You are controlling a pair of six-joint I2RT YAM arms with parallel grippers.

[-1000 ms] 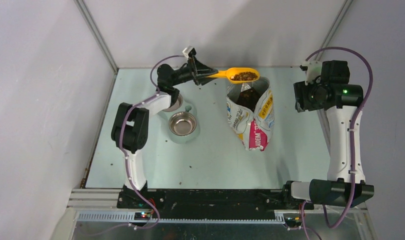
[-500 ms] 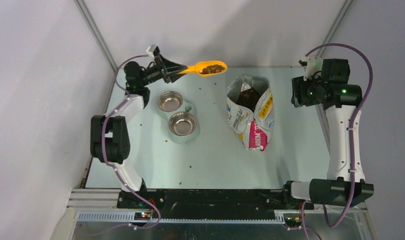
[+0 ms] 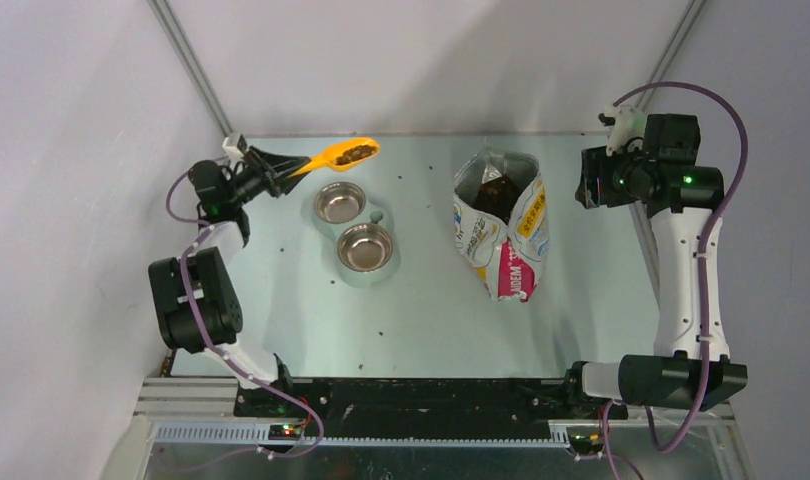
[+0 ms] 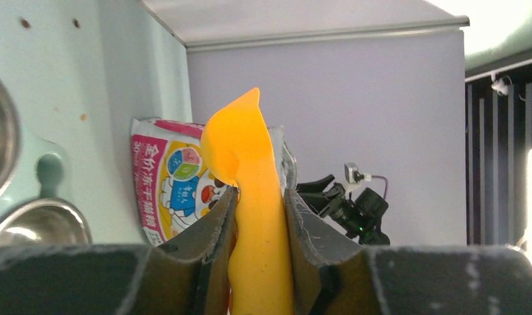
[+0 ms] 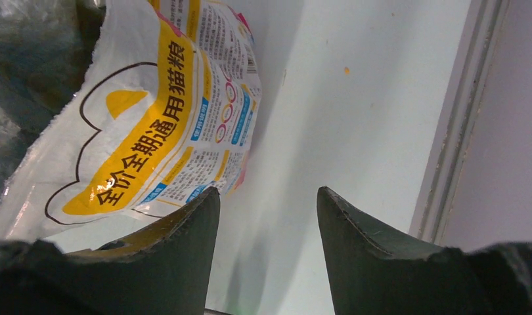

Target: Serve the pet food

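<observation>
**Midway: loaded scoop at the bowls, nothing poured yet**

My left gripper (image 3: 284,166) is clamped on the handle of the orange scoop (image 3: 336,156). The wrist view shows both fingers pressed flat against the handle's sides. The scoop is held about level and carries a small load of kibble (image 3: 356,153). From above, its cup lies just beyond the far bowl (image 3: 339,203), near the back edge of the table (image 3: 431,310). How high it hangs over the bowl I cannot tell.

My right gripper (image 5: 266,197) has its jaws apart and holds nothing. It hangs just beside the bag (image 3: 501,235), which stands open at the top with more kibble dark inside.

Done, as I judge it: the bag is open, a scoopful is drawn and it is carried across to the bowls.

Left to do: both the far bowl and the near bowl (image 3: 366,247) show bare metal, so no food is served. The scoop has to come over a bowl and tip. A few loose specks lie on the table; whether they are kibble I cannot tell.
</observation>
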